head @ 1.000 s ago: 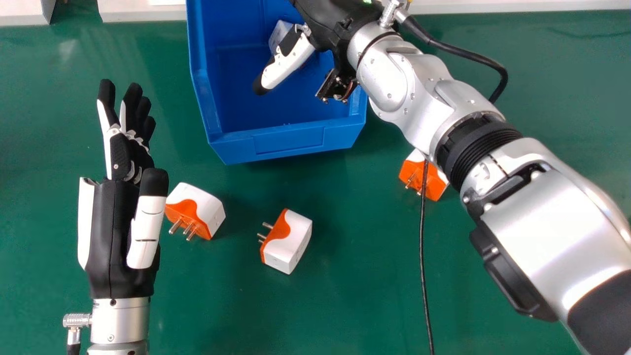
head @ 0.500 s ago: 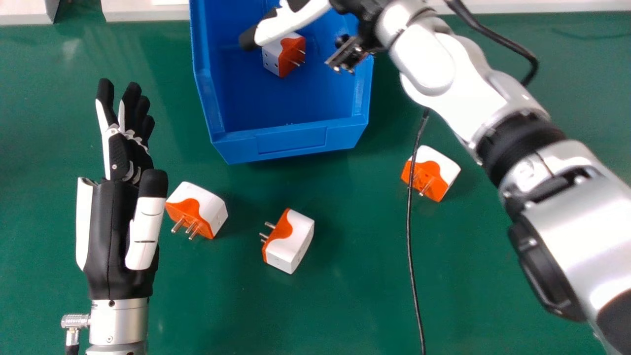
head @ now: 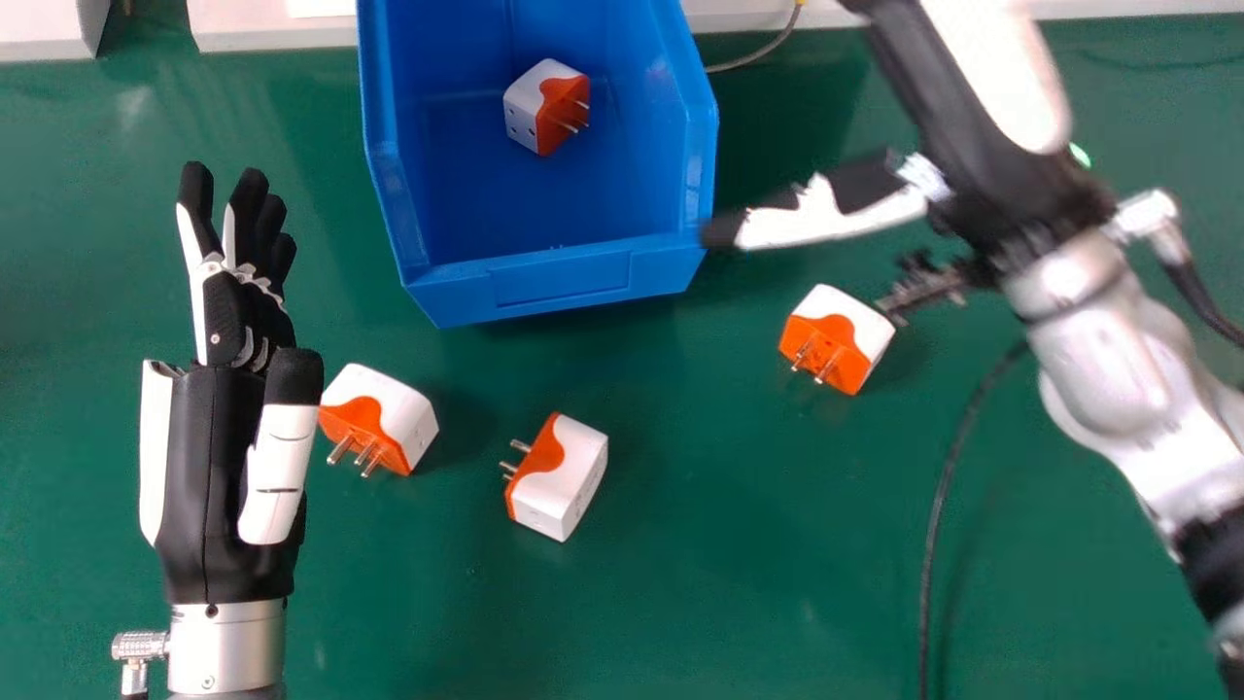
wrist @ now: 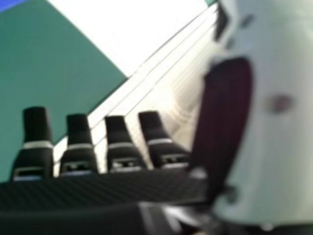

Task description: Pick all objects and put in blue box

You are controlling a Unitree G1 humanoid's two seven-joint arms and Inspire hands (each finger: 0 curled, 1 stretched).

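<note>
Right hand (head: 1011, 185) is wide and empty, rightmost adapter (head: 853, 319) sits on the worktop (head: 719, 544) near the blue box (head: 564, 277), so best settle above it, straddle squarely, and close without loading the pins (head: 828, 367).

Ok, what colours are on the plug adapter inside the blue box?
White and orange; the adapter shows best in the head view.
</note>
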